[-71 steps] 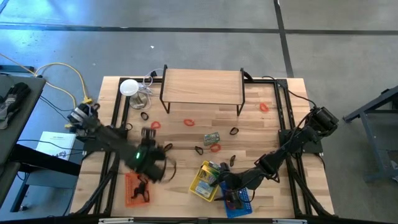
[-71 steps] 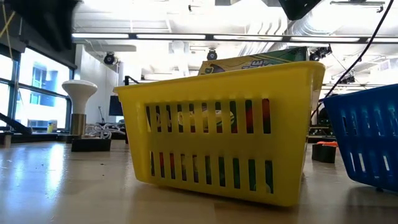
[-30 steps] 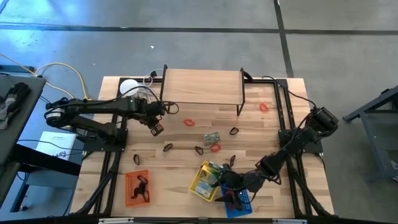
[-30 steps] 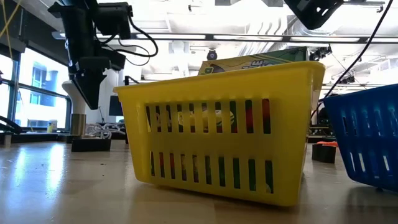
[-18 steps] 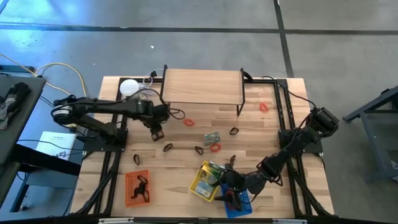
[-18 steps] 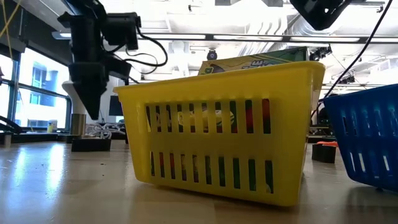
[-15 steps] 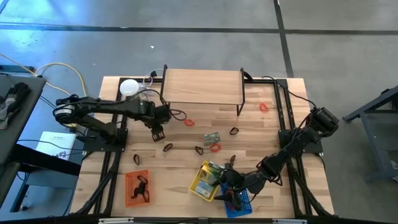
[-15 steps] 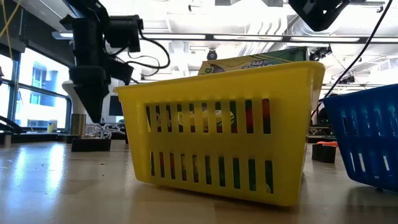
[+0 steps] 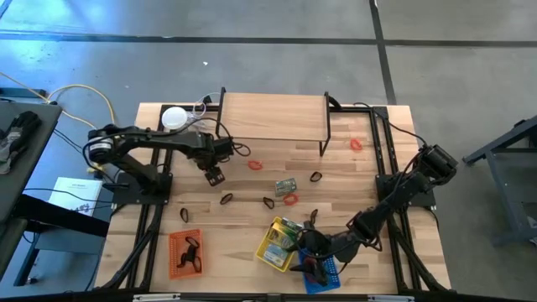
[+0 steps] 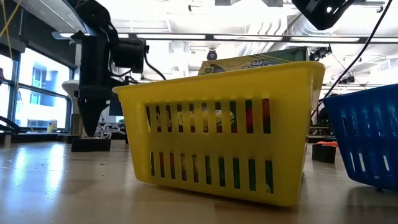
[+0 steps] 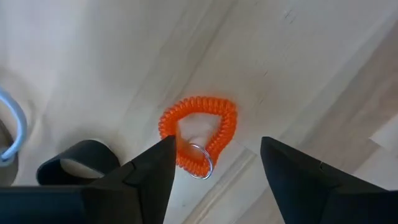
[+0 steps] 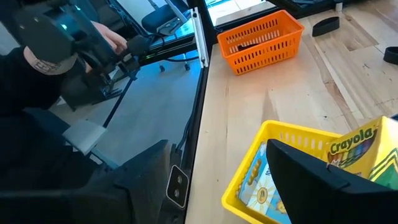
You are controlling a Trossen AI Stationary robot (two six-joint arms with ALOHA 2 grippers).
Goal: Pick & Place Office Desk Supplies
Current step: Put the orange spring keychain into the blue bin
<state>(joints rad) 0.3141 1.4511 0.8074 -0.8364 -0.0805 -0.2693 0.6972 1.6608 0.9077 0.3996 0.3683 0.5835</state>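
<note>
Grippers first: the left gripper (image 9: 215, 175) hangs over the table's far-left part, just in front of the wooden shelf riser (image 9: 273, 115) that stands along the far edge. Its fingers (image 11: 149, 180) stand apart, and the wrist view shows an orange coil band (image 11: 199, 134) with a small metal ring lying flat on the wood between and beyond them, untouched. A black loop (image 11: 78, 165) lies just beside that band. In the low view the left arm (image 10: 99, 68) comes down behind the yellow basket (image 10: 221, 127).

The right gripper (image 9: 309, 252) sits near the front edge, between the yellow basket (image 9: 277, 242) and the blue basket (image 9: 323, 270). Its fingers (image 12: 317, 180) are spread wide with nothing between them, and a crayon box (image 12: 357, 152) stands in the yellow basket.

The supplies are scattered over the middle of the table: a red band (image 9: 254, 164) near the shelf's left leg, another red band (image 9: 356, 143) toward the far-right corner, a third red band (image 9: 290, 200) beside a green-and-silver packet (image 9: 286, 185), and black clips (image 9: 226, 199), (image 9: 268, 202), (image 9: 315, 176) spread between them. One more black clip (image 9: 185, 216) lies toward the left edge. An orange basket (image 9: 186, 254) near the front-left corner holds a dark item. A white round disc (image 9: 174, 117) with clear wiring stands at the far-left corner.
</note>
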